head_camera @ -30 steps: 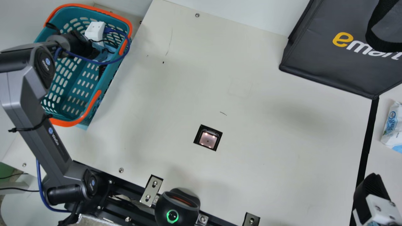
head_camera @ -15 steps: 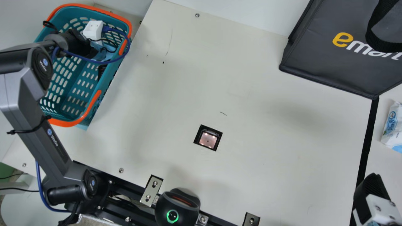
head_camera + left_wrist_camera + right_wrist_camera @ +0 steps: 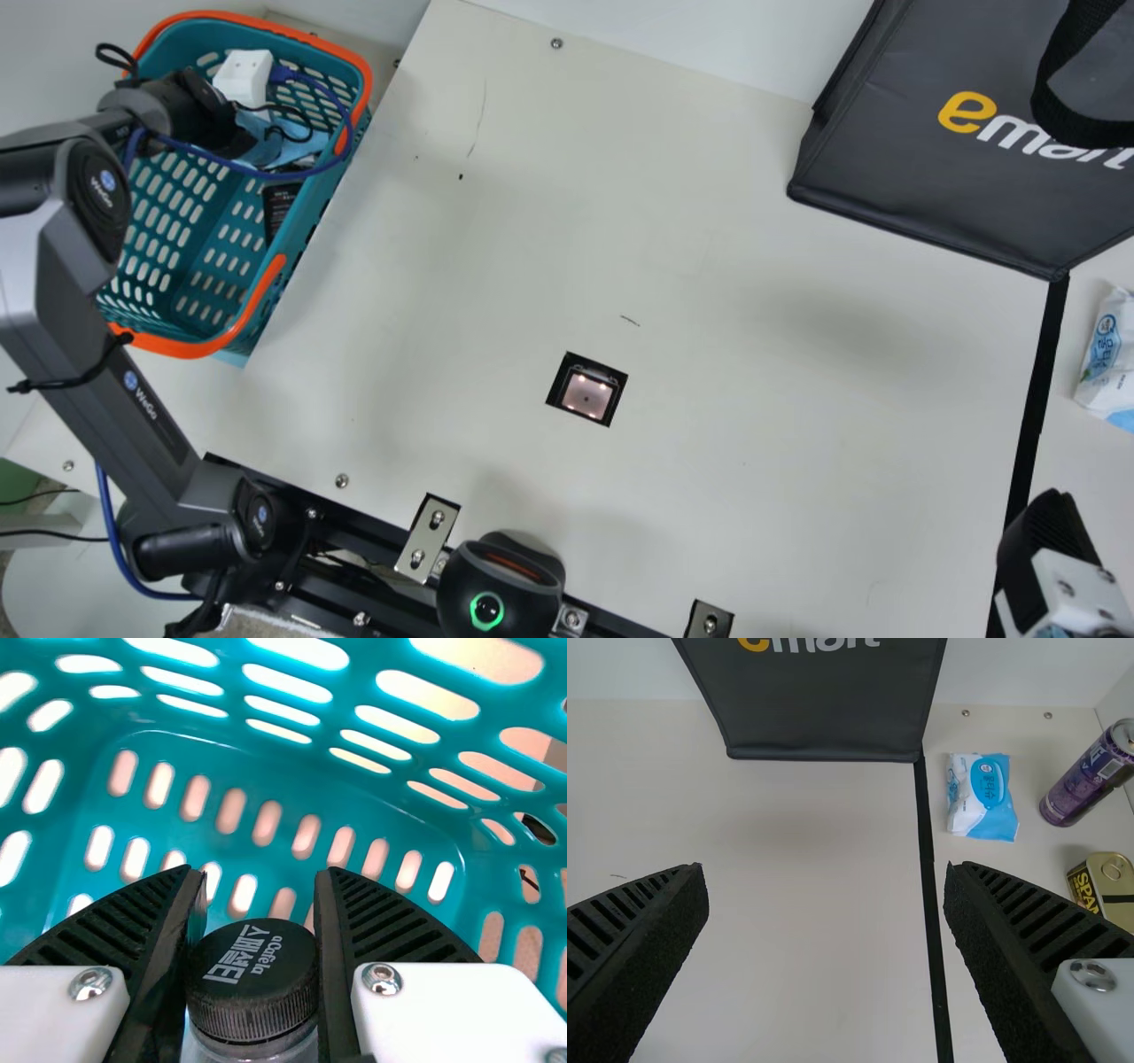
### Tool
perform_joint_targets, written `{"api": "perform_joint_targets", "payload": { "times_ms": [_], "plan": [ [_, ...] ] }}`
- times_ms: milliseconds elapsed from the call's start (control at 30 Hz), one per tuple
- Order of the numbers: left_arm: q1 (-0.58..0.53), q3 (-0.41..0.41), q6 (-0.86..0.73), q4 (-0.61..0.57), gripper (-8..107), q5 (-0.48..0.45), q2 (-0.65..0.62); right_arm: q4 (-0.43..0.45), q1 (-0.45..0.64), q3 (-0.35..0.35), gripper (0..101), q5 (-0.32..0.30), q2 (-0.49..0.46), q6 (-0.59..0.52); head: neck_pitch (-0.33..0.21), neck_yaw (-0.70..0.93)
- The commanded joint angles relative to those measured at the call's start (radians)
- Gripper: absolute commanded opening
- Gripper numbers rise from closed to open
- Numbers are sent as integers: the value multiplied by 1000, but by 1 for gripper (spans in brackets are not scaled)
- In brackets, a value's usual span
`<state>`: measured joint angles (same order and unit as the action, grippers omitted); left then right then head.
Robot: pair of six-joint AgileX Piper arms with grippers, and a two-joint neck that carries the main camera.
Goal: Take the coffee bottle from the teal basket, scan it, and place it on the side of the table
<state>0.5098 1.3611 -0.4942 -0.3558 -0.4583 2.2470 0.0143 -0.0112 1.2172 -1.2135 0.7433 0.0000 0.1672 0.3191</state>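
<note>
Teal basket point(image 3: 182, 346): coffee bottle point(image 3: 252, 979) inside, clamped in left pincer point(image 3: 259, 873). Left arm point(image 3: 133, 434): just shifted outward, away from counter point(image 3: 753, 381); grip apparently secured, lift-out and scan pending. Right pincer point(image 3: 824, 870): fingers apart.

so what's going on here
The robot's left gripper has its fingers closed around the black cap of the coffee bottle, at the teal basket. I can't tell whether the bottle is fully clear of the basket. Nothing lies over the lit scanner window in the table. The right gripper is open and empty, off at the table's other side.
</note>
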Motion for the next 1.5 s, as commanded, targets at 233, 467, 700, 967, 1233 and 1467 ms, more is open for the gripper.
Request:
{"api": "perform_joint_targets", "payload": {
  "times_ms": [233,467,700,967,1233,1467],
  "plan": [
    [22,12,23,11,-8,-61,-64,0,0,0,95,0,0,0,-29,2],
    [33,22,20,6,-8,-96,-104,0,0,0,95,0,0,0,-29,2],
    [38,25,9,1,-8,-123,-136,0,0,0,95,1,0,0,-29,2],
    [41,21,-4,2,-8,-144,-164,0,0,0,95,1,0,0,-29,2],
    [44,22,-18,3,-8,-159,-188,0,0,0,95,1,0,0,-29,2],
    [47,26,-29,7,-8,-167,-202,0,0,0,95,1,0,0,-29,2]
  ]
}}
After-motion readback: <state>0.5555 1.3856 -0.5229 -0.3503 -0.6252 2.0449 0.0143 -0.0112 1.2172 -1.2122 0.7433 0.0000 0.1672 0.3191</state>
